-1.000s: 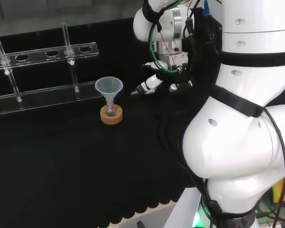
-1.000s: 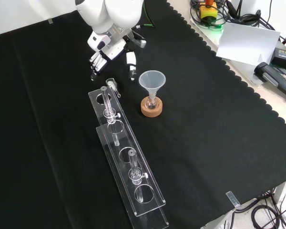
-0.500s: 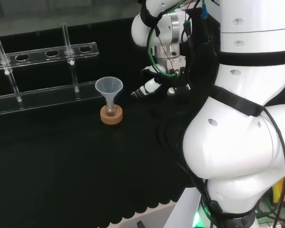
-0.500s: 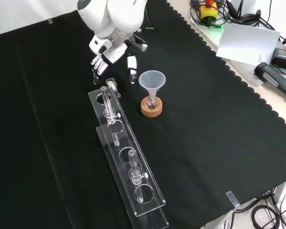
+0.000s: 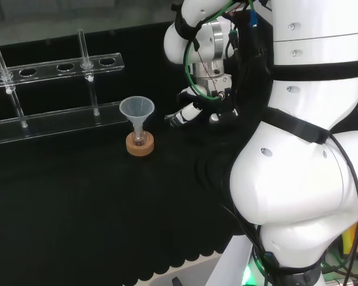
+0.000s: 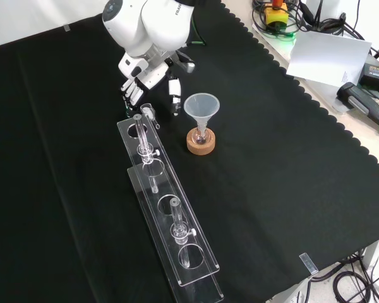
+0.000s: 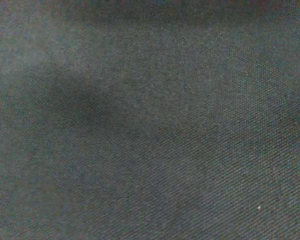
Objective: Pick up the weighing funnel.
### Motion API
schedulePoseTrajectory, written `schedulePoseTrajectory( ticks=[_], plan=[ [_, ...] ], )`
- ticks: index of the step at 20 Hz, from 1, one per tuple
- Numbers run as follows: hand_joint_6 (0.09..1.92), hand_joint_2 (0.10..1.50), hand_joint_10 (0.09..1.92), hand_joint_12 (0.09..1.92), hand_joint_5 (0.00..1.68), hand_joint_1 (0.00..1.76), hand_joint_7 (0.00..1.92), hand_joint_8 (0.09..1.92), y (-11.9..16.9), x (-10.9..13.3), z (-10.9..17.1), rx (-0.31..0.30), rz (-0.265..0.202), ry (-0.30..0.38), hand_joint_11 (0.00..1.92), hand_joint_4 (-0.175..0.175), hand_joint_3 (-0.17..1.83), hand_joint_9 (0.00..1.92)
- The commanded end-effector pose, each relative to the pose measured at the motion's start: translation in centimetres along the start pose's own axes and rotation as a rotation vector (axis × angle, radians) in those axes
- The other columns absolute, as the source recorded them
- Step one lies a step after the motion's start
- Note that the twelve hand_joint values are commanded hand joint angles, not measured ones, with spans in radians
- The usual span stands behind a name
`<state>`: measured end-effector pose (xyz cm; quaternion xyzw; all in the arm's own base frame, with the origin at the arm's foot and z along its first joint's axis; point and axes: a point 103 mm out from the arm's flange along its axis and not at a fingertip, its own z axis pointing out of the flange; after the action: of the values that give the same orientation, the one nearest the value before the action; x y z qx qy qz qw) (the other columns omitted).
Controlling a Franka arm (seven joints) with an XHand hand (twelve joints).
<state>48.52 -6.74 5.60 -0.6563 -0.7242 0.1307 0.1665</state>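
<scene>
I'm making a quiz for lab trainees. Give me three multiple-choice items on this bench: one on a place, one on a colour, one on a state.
1. In the front view, where is the hand?
A. By the upper end of the rack, left of the funnel
B. At the cloth's lower edge
C. Right of the funnel

2. What colour is the ring under the flask?
A. Red
B. Tan cork
C. Blue

3. How does the funnel stand?
A. On its side
B. Upside down
C. Upright, mouth up

Answers: 1 A, it hangs just above the rack's end. 2 B, the ring is light brown. 3 C, its stem sits in the flask.
</scene>
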Motion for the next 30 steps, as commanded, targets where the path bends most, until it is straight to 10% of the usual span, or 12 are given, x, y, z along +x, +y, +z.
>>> schedulePoseTrajectory(
  ticks=[1, 30],
  plan=[
    [0.09, 0.75, 0.69, 1.17, 0.35, 0.49, 0.43, 0.45, 0.7, -0.5, 0.1, -0.002, -0.015, -0.023, 0.00, -0.001, 0.05, 0.26],
    [0.10, 0.72, 0.49, 1.29, 0.73, 0.65, 0.88, 0.36, 1.8, -1.2, 0.4, -0.049, 0.016, -0.067, 0.00, 0.034, 0.24, 0.61]
  ],
)
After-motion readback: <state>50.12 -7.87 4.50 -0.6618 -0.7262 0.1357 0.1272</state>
